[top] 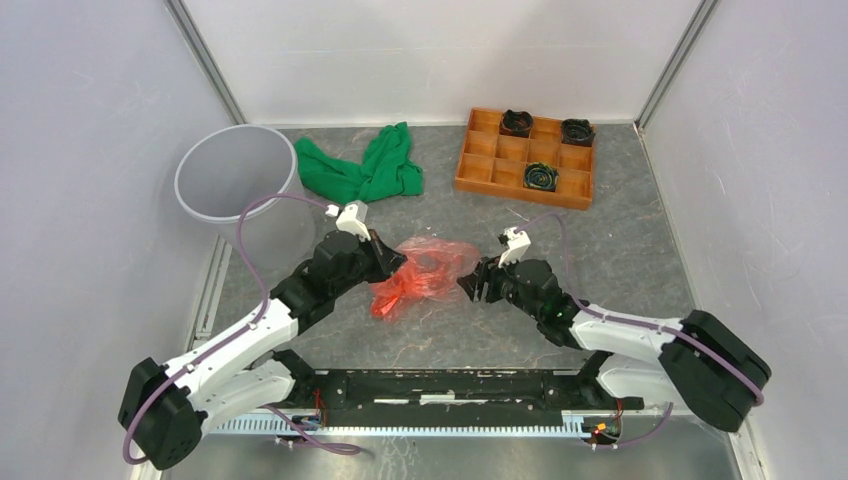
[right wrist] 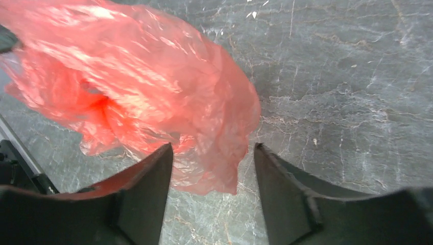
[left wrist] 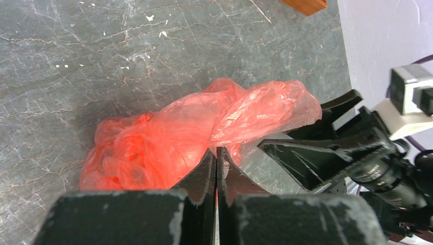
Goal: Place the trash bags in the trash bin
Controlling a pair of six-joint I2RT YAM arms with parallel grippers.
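Trash bag (top: 425, 272) first: from above we see it crumpled at the middle of the table (top: 640, 260), between the left gripper (top: 388, 258) and the right gripper (top: 470, 284), well apart from the bin (top: 200, 205) standing in the far left corner. We count one bag, one bin, one green cloth (top: 365, 170), one wooden tray (top: 480, 170) with three dark rolls (top: 541, 177) in it, and two arms.

On the left wrist camera, the jaws are pressed together with the red film bunched at their tips, so we judge them clenched on a fold of the bag. The rest of it billows ahead of them.

On the right wrist camera, the fingers (right wrist: 148, 189) stand wide apart, released, with a loose lobe of the bag hanging between them but not gripped.

We think the left pinch holds only a thin fold, which could slip or tear if the right side closes and pulls away. Such billowy film could also drape over the bin's rim instead of dropping in, or an arm could knock the light bin over.
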